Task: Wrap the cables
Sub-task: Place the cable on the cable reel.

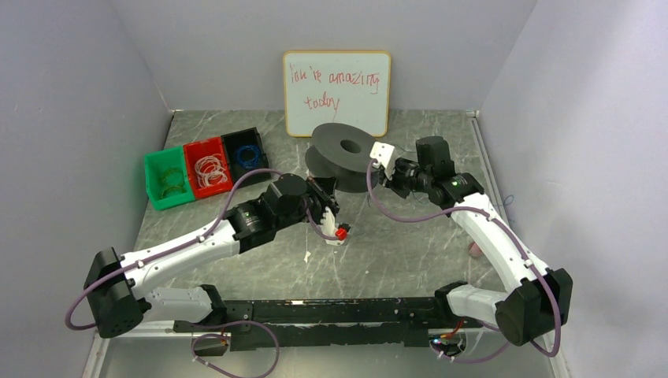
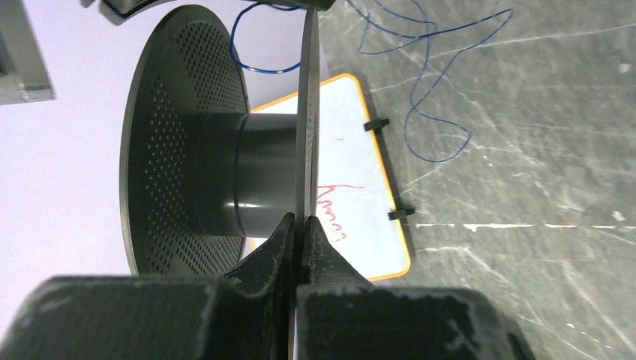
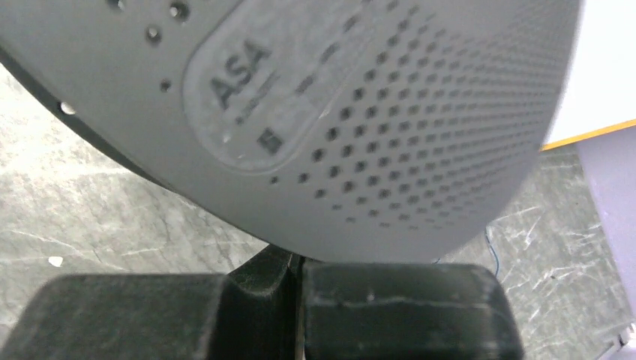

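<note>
Currently our left tool pinches the thin flange edge of the dark spool. Our right tool is pressed together at the spool's right rim; we can't tell if it grips. The blue cable trails loose on the surface beside the whiteboard. The bins sit far left, side by side.

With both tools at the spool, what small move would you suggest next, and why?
Probably turn the spool slightly with the left tool, which pinches its flange rim. The hub looks bare and the blue cable lies loose on the table beyond, so a small rotation might start winding it, if its end is attached.
</note>
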Motion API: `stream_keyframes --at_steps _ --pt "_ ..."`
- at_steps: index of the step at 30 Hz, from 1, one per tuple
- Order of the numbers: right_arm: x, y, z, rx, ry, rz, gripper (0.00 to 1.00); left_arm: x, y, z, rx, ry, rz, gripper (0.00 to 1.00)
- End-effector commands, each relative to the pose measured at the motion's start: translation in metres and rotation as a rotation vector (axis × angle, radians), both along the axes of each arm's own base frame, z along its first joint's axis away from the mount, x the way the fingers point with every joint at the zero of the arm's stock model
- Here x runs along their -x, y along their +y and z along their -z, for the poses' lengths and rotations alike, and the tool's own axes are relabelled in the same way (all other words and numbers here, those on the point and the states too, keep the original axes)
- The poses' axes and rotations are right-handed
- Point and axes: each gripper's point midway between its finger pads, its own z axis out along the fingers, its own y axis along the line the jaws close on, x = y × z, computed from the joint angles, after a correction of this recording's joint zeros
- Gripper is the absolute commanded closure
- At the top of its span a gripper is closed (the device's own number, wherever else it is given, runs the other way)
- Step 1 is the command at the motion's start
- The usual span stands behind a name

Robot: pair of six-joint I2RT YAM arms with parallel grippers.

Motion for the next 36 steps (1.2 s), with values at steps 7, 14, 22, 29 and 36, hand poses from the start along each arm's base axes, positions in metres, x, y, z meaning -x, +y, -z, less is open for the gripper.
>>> stream_keyframes --at_steps 7,14,22,29,36 --pt "-0.009 -0.012 0.002 0.074 -0.099 0.046 1.0 -0.015 -0.008 -0.077 0.184 -0.295 -0.028 0.98" --pt "-0.018 -0.013 -0.021 0.035 -0.155 0.097 1.0 -0.013 -0.008 -0.067 0.145 -0.328 -0.011 0.98" --pt "-0.019 -0.013 -0.017 0.058 -0.179 0.093 1.0 -0.015 -0.01 -0.069 0.131 -0.407 -0.018 0.98" --pt "-0.028 -0.014 -0.029 0.019 -0.255 0.162 1.0 -0.015 -0.013 -0.069 0.143 -0.416 -0.022 0.98" --pt "-0.044 -0.027 -0.04 -0.015 -0.308 0.297 1.0 -0.02 -0.009 -0.077 0.183 -0.362 -0.073 0.98"
